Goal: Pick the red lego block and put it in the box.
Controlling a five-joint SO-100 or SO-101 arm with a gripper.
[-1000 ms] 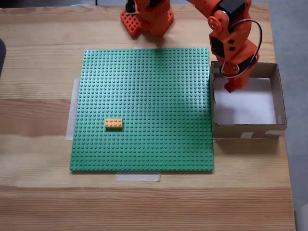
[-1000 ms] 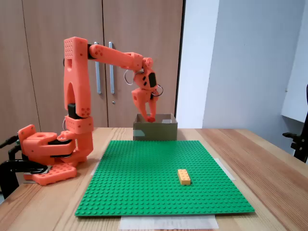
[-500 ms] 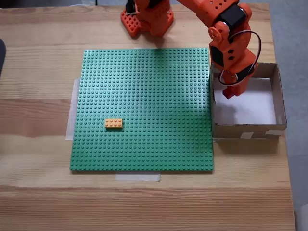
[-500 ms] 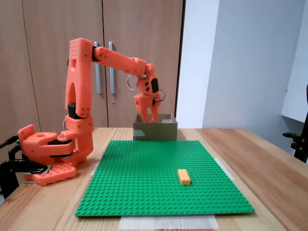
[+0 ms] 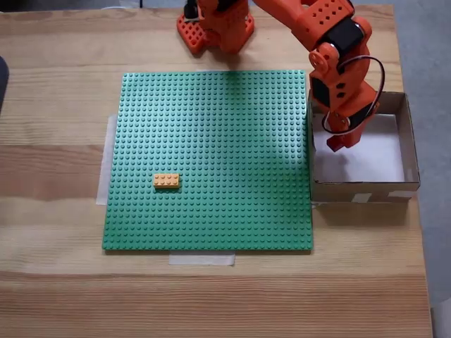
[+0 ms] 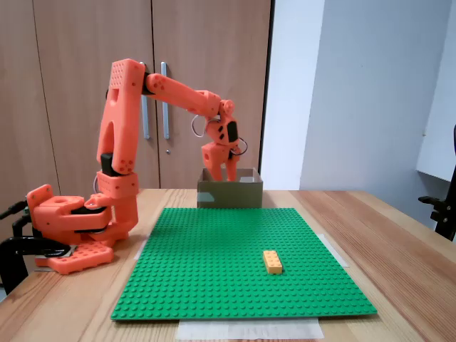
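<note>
The box [image 5: 361,190] is brown cardboard with a white floor and stands right of the green baseplate [image 5: 211,134]. My orange gripper [image 5: 343,141] points down over the box's left half in a fixed view from above. In a fixed view from the front the gripper's tips reach below the rim of the box [image 6: 242,194]. The jaws look shut on a small red piece at the tips, which I take to be the red lego block [image 5: 341,143]. Its colour is close to the fingers', so its outline is unclear.
A yellow-orange brick [image 5: 166,181] sits on the baseplate's lower left, also seen at the front right of the baseplate [image 6: 228,256] as a brick [image 6: 272,261]. The arm's base [image 5: 218,24] stands behind the plate. Pale tape strips hold the plate to the wooden table.
The gripper has moved forward over the box and dropped lower toward its floor. The yellow-orange brick and the box have stayed put.
</note>
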